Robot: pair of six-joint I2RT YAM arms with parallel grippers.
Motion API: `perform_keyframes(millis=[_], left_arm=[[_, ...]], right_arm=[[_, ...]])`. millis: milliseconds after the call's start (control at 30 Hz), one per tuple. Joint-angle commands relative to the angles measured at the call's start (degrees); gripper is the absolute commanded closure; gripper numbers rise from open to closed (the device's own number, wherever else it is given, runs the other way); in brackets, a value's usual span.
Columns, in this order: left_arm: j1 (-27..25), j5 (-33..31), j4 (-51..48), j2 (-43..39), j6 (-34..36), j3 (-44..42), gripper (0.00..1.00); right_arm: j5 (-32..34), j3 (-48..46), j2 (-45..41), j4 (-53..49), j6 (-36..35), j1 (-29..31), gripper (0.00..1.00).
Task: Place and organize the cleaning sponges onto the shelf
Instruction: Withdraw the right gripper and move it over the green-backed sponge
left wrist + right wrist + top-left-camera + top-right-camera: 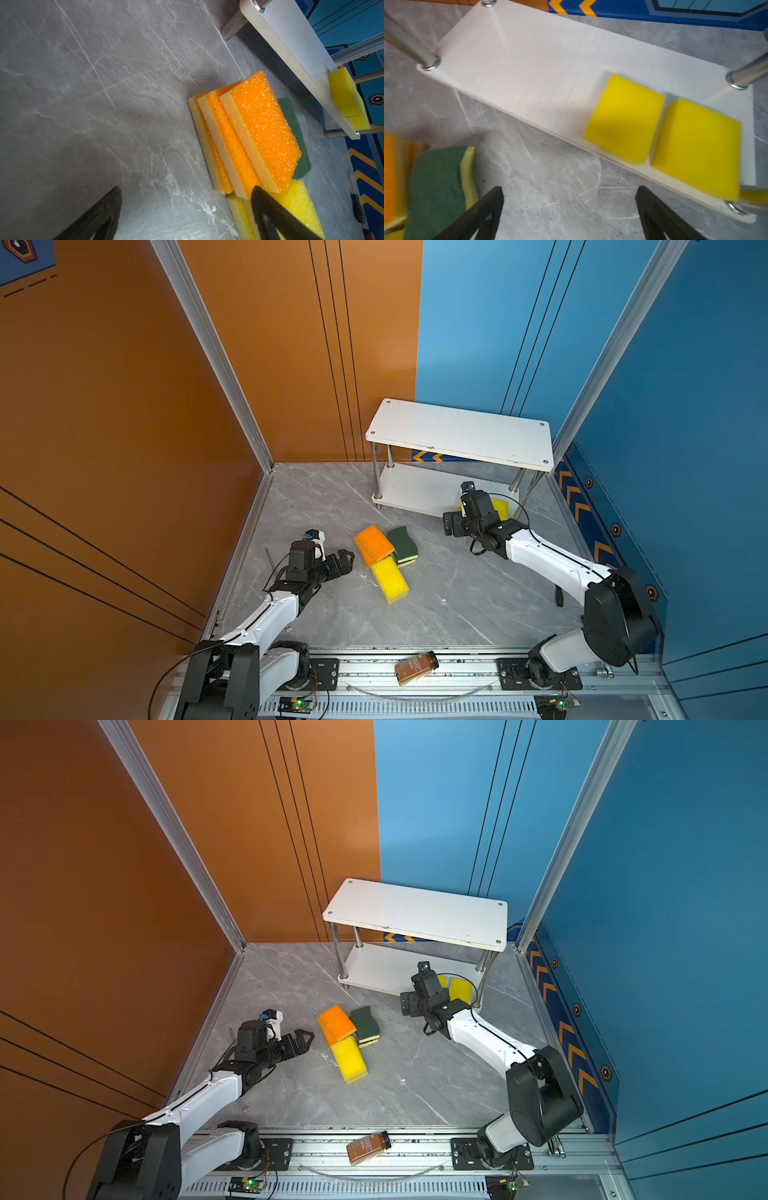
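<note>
The shelf (459, 435) stood at the upper middle of both top views, in the back corner of the grey worktop (457, 605). At the right end of its lower board two yellow sponges (625, 120) lay side by side, almost touching, near a metal post (749, 72). In a top view the right arm (552, 560) covered part of them, and the top board overhung much of the lower one. The right jaws were spread wide and held nothing. They hung over bare worktop just in front of the lower board's edge.

At the middle of the frame lay the loose pile. Orange-topped sponges (374, 541) leaned in an overlapping stack, with a green-topped sponge (402, 543) touching them on the right and a yellow stack (388, 578) just below. The left arm (278, 605) extended from the lower left. Its jaws were spread and empty, just left of the pile. In the left wrist view one jaw hid part of the yellow stack. A brown bottle (417, 668) lay on its side on the rail at the lower middle, well apart from the sponges.
</note>
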Motion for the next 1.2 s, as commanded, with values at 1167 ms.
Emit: perform_keyframes(millis=[1167], left_arm=[[-1.66,2.02,2.65,3.71,-0.7,0.98,0.02]], right_arm=[[-5.46,5.55,16.81,0.85,2.56,18.3,0.02]])
